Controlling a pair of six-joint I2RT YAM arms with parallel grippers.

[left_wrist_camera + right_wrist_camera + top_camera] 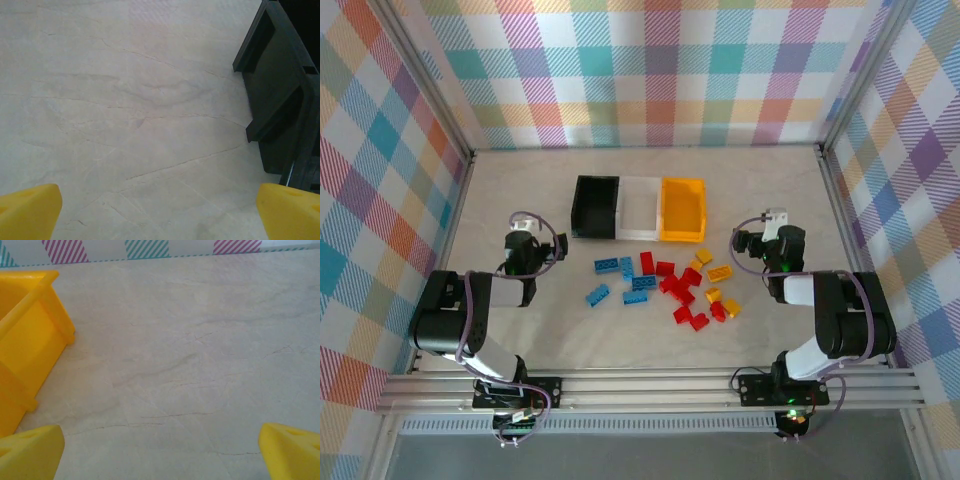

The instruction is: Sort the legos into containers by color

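Three containers stand in a row at the table's middle back: a black bin [578,207], a white bin [639,237] and a yellow-orange bin [682,183]. All look empty. The legos lie loose in front of them: blue ones [625,278] on the left, red ones [680,292] in the middle, yellow-orange ones [719,273] on the right. My left gripper [524,230] [160,212] is open over bare table, left of the black bin [285,90]. Open too, my right gripper [160,452] [772,228] hangs right of the yellow-orange bin [25,340]. Nothing sits between either pair of fingers.
Plaid walls on metal frame posts [455,150] close the table [520,180] in on three sides. Bare marbled surface lies to the left of the black bin and to the right of the yellow-orange one.
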